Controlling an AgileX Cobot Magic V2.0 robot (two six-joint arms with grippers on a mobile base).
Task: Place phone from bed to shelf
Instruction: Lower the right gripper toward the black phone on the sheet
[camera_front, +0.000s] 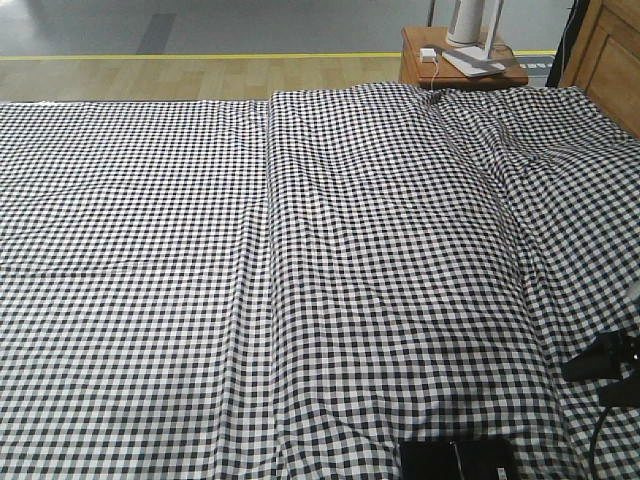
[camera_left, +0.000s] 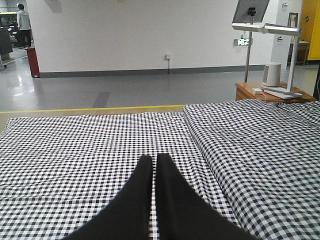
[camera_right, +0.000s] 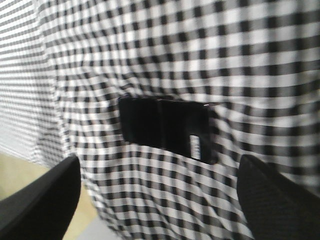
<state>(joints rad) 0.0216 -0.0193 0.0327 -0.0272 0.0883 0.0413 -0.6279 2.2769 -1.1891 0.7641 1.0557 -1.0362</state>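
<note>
Now the phone (camera_right: 167, 127) lies flat on the bed (camera_front: 150, 250), close to the near edge, where the bed ends above the floor (camera_right: 20, 172). The right claw (camera_right: 157, 167) hangs off to the right of it with its fingers (camera_right: 40, 200) wide apart, holding nothing. The left claw (camera_left: 151, 162) is pressed closed and empty. The phone looks thin and slippery, so the fingers may slide off it, or nudge it off that edge. Lots of bare bed lies beyond; the shelf is in sight
</note>
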